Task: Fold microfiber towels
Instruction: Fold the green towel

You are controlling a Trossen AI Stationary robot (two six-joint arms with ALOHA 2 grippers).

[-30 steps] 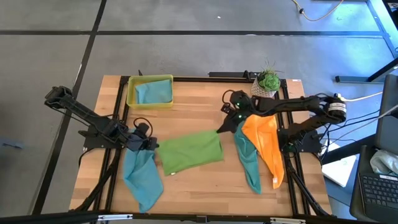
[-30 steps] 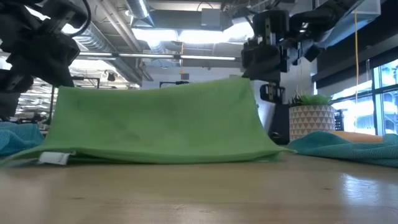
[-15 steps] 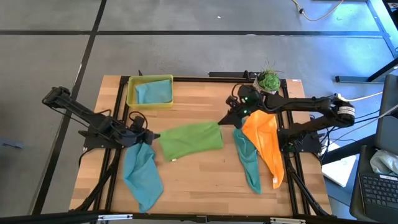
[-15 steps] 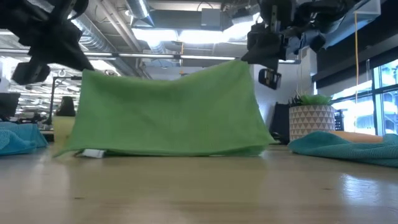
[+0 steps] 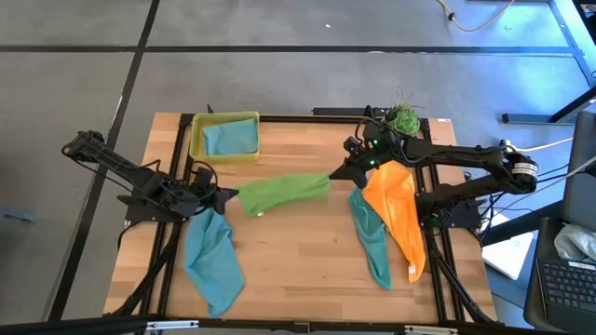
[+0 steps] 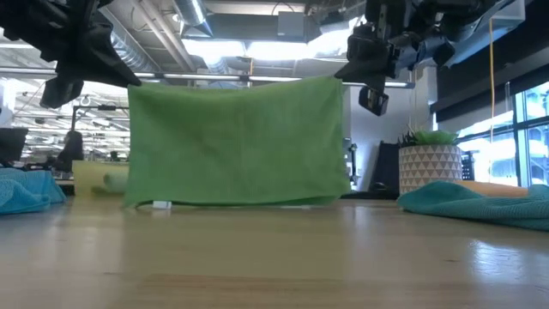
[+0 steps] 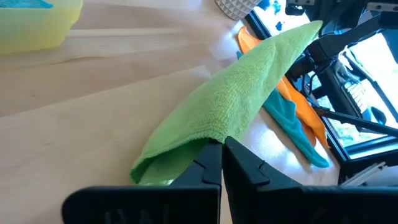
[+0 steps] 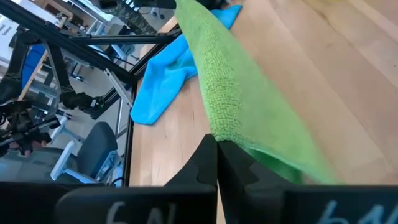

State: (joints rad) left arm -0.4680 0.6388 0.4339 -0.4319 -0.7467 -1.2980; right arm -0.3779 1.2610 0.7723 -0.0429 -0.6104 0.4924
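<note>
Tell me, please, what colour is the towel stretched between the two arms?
Lime green; the towel shows best in the low view, hanging flat.

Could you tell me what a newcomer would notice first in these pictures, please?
The lime green towel hangs stretched like a curtain at mid-table, its lower edge at the wood, with the left gripper and right gripper each shut on an upper corner. Orange and teal towels lie to the right.
</note>
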